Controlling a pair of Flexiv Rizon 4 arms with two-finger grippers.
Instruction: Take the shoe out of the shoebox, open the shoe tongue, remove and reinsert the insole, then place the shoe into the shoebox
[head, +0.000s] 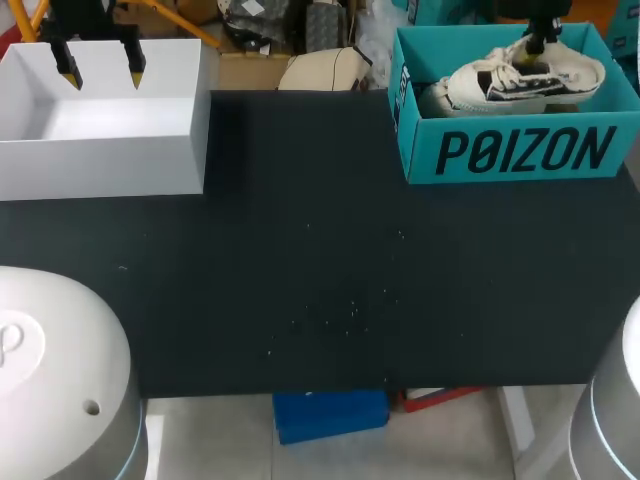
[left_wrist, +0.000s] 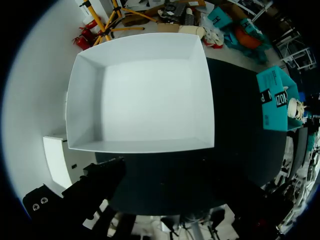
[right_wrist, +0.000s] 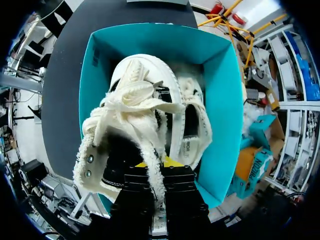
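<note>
Sneaker (right_wrist: 135, 115) sits high in the teal shoebox (head: 510, 150), side collar clamped in the right gripper (right_wrist: 160, 165). Best lifted straight up, clear of the shoebox walls, before swinging over the bench (head: 320, 280). Left gripper (head: 101, 73) hangs spread, well apart from the shoebox.

Box: open-topped white rectangular cardboard box (head: 100, 170), upright at the table's far left corner.
Surface: matte black tabletop (head: 330, 190) beneath it.
Debris: small pale specks (head: 350, 310) scattered near the middle, well apart from the box.
</note>
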